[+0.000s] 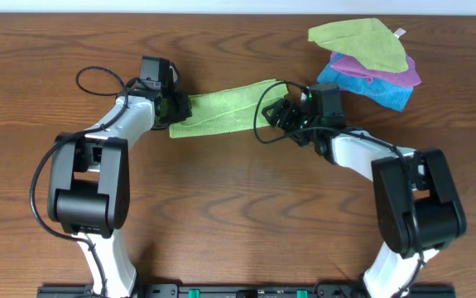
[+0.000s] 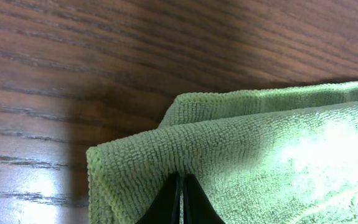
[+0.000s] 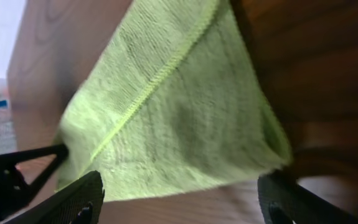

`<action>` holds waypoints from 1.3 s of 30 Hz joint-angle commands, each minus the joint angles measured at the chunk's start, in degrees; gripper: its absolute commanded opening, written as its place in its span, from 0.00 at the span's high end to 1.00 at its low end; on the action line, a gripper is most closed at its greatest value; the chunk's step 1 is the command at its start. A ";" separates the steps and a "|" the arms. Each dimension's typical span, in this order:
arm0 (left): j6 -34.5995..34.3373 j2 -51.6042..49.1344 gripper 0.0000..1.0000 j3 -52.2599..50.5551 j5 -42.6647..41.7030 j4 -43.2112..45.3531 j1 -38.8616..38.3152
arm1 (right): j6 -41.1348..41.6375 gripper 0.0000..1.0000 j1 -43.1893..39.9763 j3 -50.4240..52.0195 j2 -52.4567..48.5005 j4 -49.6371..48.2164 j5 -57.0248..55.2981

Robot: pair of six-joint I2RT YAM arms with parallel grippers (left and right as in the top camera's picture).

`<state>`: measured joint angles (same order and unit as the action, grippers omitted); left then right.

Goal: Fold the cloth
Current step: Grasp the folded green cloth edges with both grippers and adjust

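Cloth (image 1: 221,108) lies on the table (image 1: 238,207) as a folded green strip, stretched between your two grippers. Your left gripper (image 1: 181,108) sits at its left end, fingers (image 2: 194,205) pressed together against the pile; you cannot tell whether a layer is caught between them. Your right gripper (image 1: 281,112) is at the right end, spread wide, with the corner lying loose between its fingers (image 3: 73,199).
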<state>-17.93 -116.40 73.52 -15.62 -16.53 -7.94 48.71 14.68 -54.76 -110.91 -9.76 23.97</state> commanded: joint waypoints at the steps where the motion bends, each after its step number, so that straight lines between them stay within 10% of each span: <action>1: 0.59 -1.86 0.95 0.79 1.20 -0.57 -0.09 | 2.43 0.19 1.11 0.55 -3.98 -0.07 -2.54; 19: 0.61 -2.38 0.94 0.79 1.20 -1.99 -0.11 | 3.10 0.49 4.20 0.55 -16.02 -18.34 -13.99; 24: 0.61 -2.38 0.95 0.79 1.18 -2.95 -0.11 | -1.18 0.99 3.96 0.55 -16.11 -21.09 -15.74; 39: -0.09 -2.36 0.95 0.92 0.79 -2.86 -0.11 | -22.80 0.99 3.54 0.44 1.55 -13.84 -9.99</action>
<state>-17.98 -117.01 73.97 -16.21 -18.65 -8.10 32.67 17.80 -54.61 -113.14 -24.18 14.79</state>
